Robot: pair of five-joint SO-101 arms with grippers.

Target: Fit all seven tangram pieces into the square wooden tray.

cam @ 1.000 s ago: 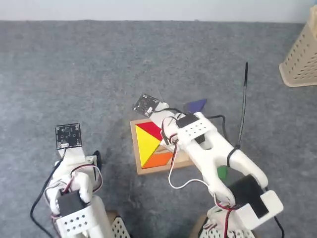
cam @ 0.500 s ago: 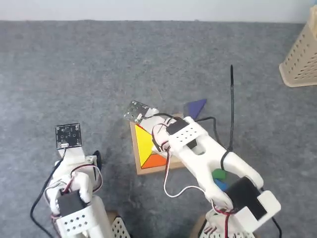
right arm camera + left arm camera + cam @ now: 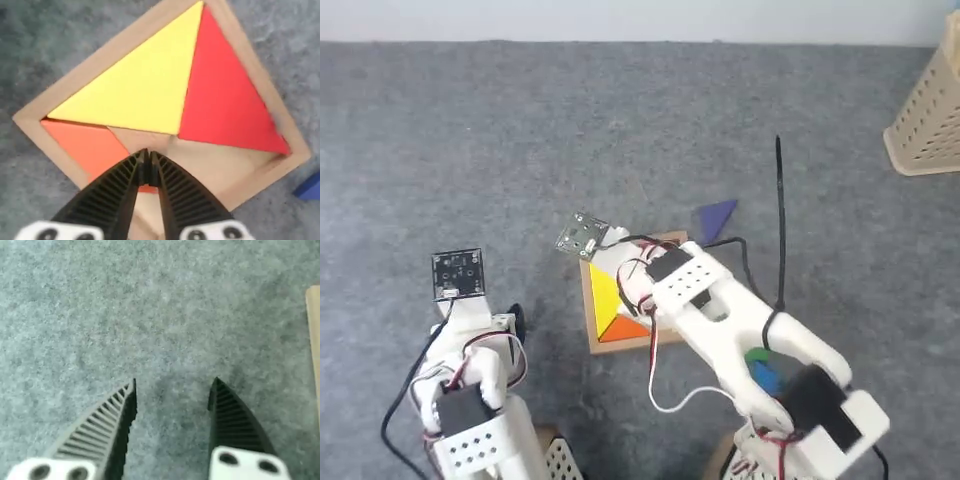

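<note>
The square wooden tray [image 3: 248,56] holds a yellow triangle [image 3: 145,95], a red triangle [image 3: 220,100] and an orange piece [image 3: 87,145]; part of its floor is bare. My right gripper [image 3: 148,152] is shut with nothing in it, its tips just over the seam beside the orange piece. In the high view the right arm [image 3: 705,300] covers most of the tray [image 3: 592,338], with the yellow triangle [image 3: 603,297] showing. A purple piece [image 3: 717,213] lies behind the tray. Green [image 3: 757,354] and blue [image 3: 766,377] pieces lie by the arm's base. My left gripper [image 3: 174,385] stands open over bare carpet.
A beige perforated basket [image 3: 930,110] stands at the far right. A black cable [image 3: 780,220] sticks up from the right arm. The tray's edge [image 3: 315,340] shows beside the left gripper. Open grey carpet lies on the far and left sides.
The right arm has swung leftward across the tray, hiding the red triangle in the high view and uncovering the green and blue pieces near its base. The left arm has kept still.
</note>
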